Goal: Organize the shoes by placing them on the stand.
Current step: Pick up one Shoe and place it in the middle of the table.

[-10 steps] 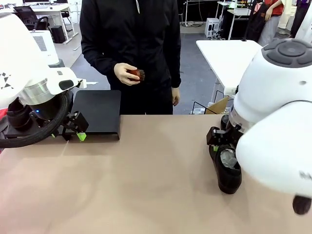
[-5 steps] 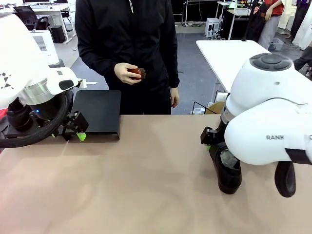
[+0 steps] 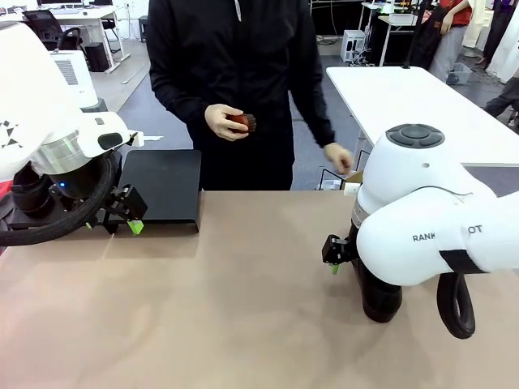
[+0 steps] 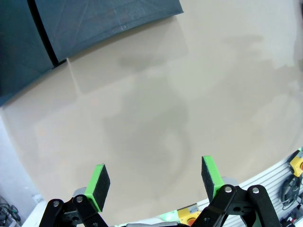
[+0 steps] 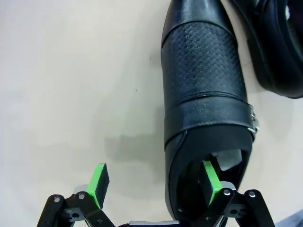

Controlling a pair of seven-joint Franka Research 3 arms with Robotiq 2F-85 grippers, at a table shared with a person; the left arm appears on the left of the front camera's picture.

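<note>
The tan table runs out to a person standing at 12 o'clock, with a white table on the grey floor behind at 1 o'clock. The black stand sits at 10 o'clock. Just beside it, the left gripper hangs spread wide over the tabletop, holding nothing. At 4 o'clock the right gripper, also wide, straddles the side wall of a shoe, with one finger inside its opening. A second shoe lies close by.

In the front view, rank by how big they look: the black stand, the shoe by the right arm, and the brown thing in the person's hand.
1. Stand, largest.
2. Shoe, but the right arm hides much of it, so unsure.
3. Brown thing in the person's hand, smallest, and farthest off.
</note>
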